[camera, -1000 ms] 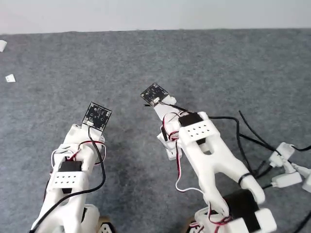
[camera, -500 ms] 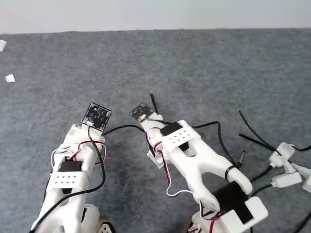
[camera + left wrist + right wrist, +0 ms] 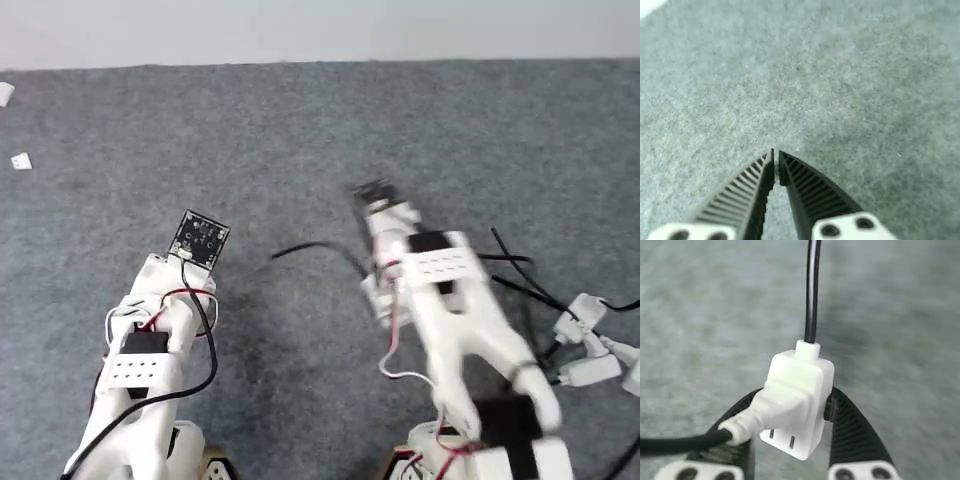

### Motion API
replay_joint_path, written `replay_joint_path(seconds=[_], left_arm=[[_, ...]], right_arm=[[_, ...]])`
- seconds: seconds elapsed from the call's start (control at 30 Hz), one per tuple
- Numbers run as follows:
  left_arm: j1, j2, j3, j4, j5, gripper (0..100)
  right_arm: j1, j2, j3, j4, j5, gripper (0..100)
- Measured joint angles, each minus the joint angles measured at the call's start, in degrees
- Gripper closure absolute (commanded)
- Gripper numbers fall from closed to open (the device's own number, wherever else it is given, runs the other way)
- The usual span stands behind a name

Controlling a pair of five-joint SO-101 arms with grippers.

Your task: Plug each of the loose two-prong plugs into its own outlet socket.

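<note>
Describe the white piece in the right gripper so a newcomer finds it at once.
On the grey carpet, follow the right arm to its gripper. The white connector block is clamped between the fingers, two black cords leaving it, unlike the white plugs lying on the carpet beside that arm.

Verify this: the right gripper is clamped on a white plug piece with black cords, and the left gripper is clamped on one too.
Not right. The left gripper is shut but holds nothing, over the grey mat, as the left wrist view shows. The right gripper is indeed clamped on a white plug piece with black cords.
</note>
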Motion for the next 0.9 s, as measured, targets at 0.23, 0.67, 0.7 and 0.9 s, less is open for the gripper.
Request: replay_joint_path(seconds=[0.23,0.67,0.7,0.9], left_arm=[[-0.70,0.00,0.00,-0.53,0.00,98],[-0.88,0.00,0.00,-0.53,0.00,98],[-0.88,0.00,0.00,-0.53,0.00,98],[-0.88,0.00,0.00,-0.53,0.00,98]], right_arm=[[26.37,-15.12,0.00,2.29,0.97,99.0],[62.42,-8.53,0.00,-10.55,11.16,87.9],[63.38,-7.38,0.00,-11.34,11.25,82.8],[64.70,-5.10,-0.62,-11.87,11.25,77.6]])
